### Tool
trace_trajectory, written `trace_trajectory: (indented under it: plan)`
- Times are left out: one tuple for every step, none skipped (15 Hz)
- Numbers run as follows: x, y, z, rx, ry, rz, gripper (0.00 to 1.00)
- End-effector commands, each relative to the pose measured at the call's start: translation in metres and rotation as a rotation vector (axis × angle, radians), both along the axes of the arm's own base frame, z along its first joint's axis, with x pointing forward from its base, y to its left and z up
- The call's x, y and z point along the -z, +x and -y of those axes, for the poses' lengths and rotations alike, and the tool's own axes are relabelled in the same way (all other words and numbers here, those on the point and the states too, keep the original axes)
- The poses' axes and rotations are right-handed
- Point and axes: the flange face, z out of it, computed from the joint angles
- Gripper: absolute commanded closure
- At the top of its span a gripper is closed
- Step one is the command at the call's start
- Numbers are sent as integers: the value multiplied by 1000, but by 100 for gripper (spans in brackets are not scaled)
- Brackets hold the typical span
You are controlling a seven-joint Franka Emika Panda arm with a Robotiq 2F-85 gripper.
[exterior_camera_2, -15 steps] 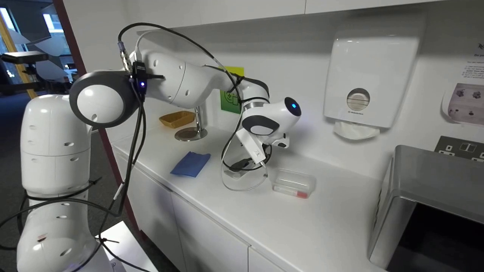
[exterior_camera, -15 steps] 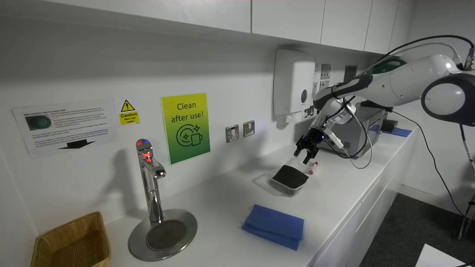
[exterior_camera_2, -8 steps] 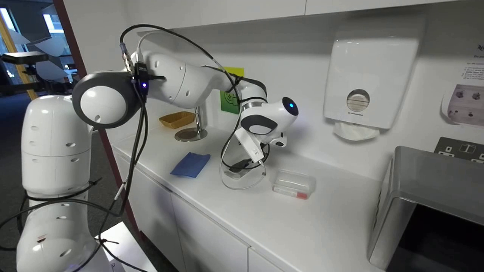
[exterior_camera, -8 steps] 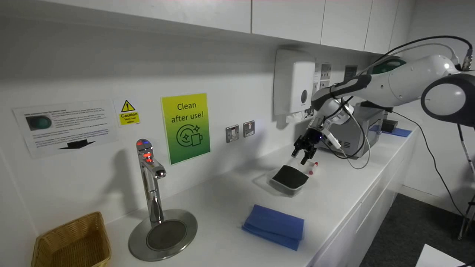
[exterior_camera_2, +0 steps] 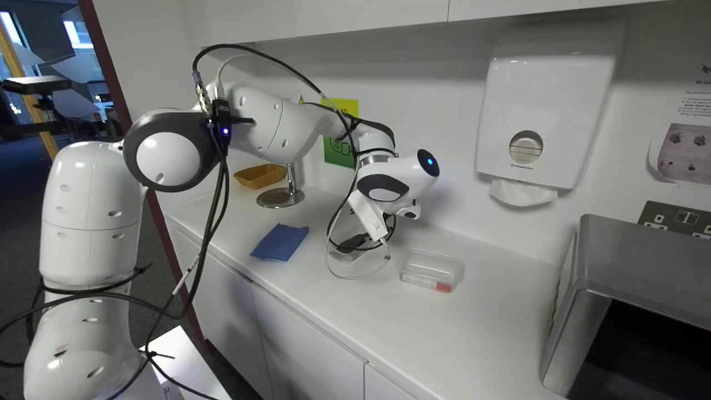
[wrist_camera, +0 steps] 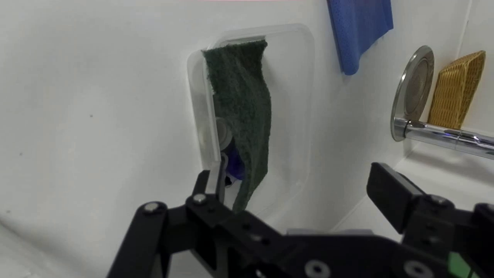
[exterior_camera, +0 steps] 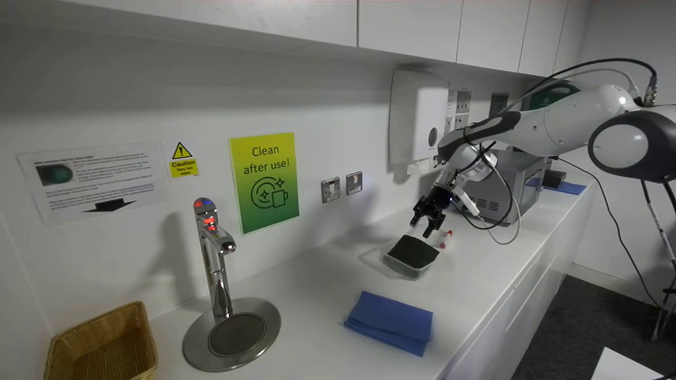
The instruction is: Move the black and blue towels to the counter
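"How much is done?"

"About half, I'd judge; the blue folded cloth towel [exterior_camera: 391, 323] already lies on the smooth white counter [exterior_camera: 317, 295], as both exterior views show."

"And the black one?"

"Left to do; I take it to be the dark green-black, rough-fibred rectangular piece [wrist_camera: 245, 96], which lies in the clear plastic rectangular tub [wrist_camera: 291, 96], curving over some small items [wrist_camera: 234, 164] too covered to name; so it is not yet on the counter itself."

"Is it held?"

"No; in an exterior view the black two-fingered gripper [exterior_camera: 420, 229] hangs near the tub, seemingly clear of the piece; the wrist view shows it released, its fingers [wrist_camera: 389, 193] spread wide with nothing clasped."

"What remains, then?"

"By my reckoning, the grip, the lift and the setting down; there is also a flat blue sheet [exterior_camera: 572, 188] at the counter's far end; I cannot tell whether it counts."
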Motion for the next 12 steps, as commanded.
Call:
trace_trajectory:
  plan:
    - [-6,9,-4,-27,54,-4,0]
    - [-5,10,-7,-34,57,-6,0]
    - [-4,12,-9,-41,60,-9,0]
    - [-3,13,-12,-46,64,-11,0]
    - [-1,14,-13,-50,66,-12,0]
    - [1,14,-14,-53,67,-14,0]
    - [3,14,-15,-54,69,-16,0]
    - [4,15,-17,-56,71,-19,0]
    - [6,15,-18,-58,72,-22,0]
    - [8,15,-19,-60,73,-23,0]
    - [10,16,-19,-61,75,-26,0]
    - [11,16,-20,-62,75,-28,0]
